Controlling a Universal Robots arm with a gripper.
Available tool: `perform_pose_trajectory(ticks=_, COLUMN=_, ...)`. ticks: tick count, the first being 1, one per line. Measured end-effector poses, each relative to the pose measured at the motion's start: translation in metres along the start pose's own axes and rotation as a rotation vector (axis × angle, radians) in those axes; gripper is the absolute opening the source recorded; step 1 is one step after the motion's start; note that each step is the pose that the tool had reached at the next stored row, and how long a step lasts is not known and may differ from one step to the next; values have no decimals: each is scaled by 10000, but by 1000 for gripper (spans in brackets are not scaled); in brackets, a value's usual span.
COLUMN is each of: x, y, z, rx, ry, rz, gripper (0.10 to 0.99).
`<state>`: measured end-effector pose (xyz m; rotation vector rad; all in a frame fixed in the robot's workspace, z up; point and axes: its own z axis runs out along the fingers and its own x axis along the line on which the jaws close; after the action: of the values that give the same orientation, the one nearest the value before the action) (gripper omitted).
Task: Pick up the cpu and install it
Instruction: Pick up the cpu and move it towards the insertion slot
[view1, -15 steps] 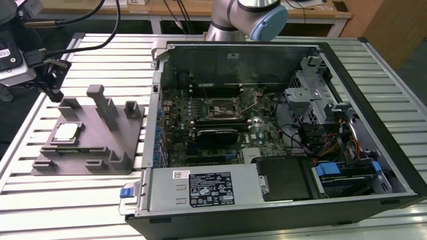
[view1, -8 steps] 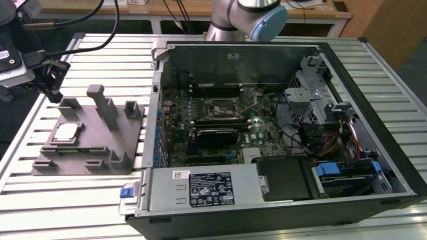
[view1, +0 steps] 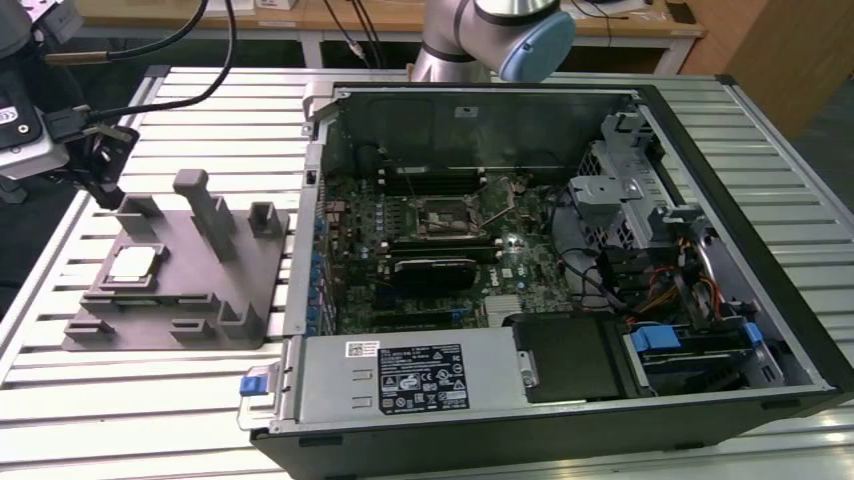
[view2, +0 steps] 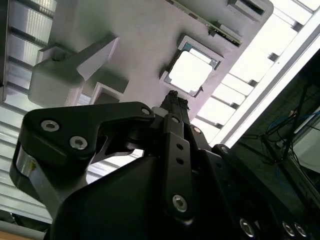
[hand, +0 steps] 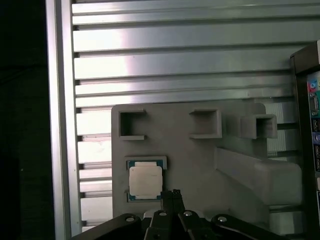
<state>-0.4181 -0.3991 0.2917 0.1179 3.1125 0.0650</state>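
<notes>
Silver-white on top, the small thin square cpu (view1: 131, 263) lies flat in a square recess of the grey plastic fixture with upright posts (view1: 180, 300), at the left of the exterior view on the slatted aluminium table (view1: 134, 400). The black gripper (view1: 103, 195) hangs over the fixture's upper-left corner, near the chip but apart from it — slim fingers drawn together, holding nothing. An open black computer case (view1: 481, 120) stands at centre and right.
</notes>
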Motion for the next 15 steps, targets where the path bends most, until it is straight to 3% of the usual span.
perform_pose_trajectory(ticks=15, x=55, y=-12, z=177, rx=1, ry=1, rz=0, gripper=106)
